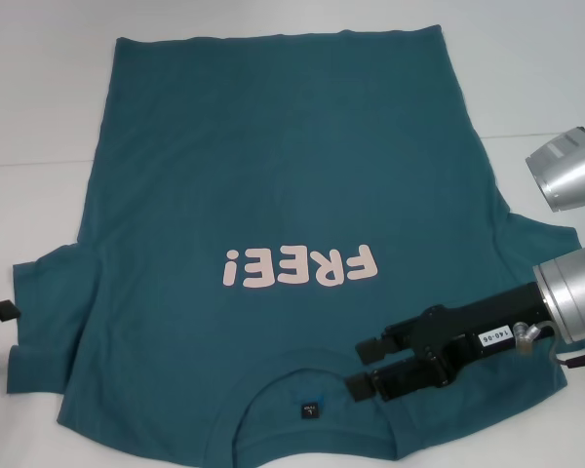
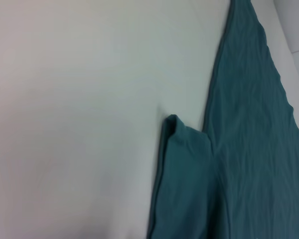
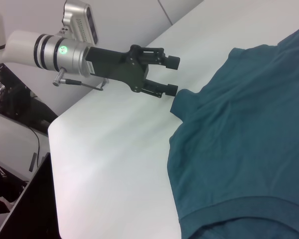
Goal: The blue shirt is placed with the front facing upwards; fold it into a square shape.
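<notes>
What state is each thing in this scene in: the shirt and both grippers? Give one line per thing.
blue shirt: spread flat on the table, front up, unfolded.
left gripper: open, beside the sleeve tip.
right gripper: open, over the shirt near the collar.

We've got a plain white table [image 1: 39, 117] showing around the edges of the head view, matte, with soft shading across it. The left wrist view shows more of the same bare top [image 2: 65, 124], with the shirt on the right. In the right wrist view we can see the table's rounded corner [image 3: 53, 127]. Past that edge there's a pale grey floor [image 3: 134, 20] with a thin seam line running through it. Off to the side sits dark clutter with cables [image 3: 15, 99], too murky for us to identify, and a black panel [image 3: 20, 209] just beside the table edge.
</notes>
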You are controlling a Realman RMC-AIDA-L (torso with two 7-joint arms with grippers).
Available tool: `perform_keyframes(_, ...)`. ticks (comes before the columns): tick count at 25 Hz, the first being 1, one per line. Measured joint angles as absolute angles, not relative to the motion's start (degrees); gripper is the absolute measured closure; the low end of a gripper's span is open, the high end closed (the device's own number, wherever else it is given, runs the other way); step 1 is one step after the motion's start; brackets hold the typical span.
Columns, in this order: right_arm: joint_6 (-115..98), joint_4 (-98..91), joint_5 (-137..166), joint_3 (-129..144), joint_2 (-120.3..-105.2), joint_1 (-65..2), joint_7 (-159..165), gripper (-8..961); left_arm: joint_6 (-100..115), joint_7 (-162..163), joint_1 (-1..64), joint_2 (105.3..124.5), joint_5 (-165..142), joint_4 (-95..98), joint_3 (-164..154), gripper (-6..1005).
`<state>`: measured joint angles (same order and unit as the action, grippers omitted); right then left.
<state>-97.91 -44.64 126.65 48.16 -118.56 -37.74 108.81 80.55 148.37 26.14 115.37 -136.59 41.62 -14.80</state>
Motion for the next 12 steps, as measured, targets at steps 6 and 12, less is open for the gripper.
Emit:
perform_keyframes(6,-98.03,-44.65,126.65,46.81,-118.53,-37.69,108.81,219,80.46,148.40,26.68,115.26,-137.94,40.96,-15.66,125)
perform_keyframes(12,-98.25,-44.64,126.65,45.87,-118.34,-37.69,108.81,220,80.60,148.05,27.66,115.16,-138.02,39.10,-17.26,126)
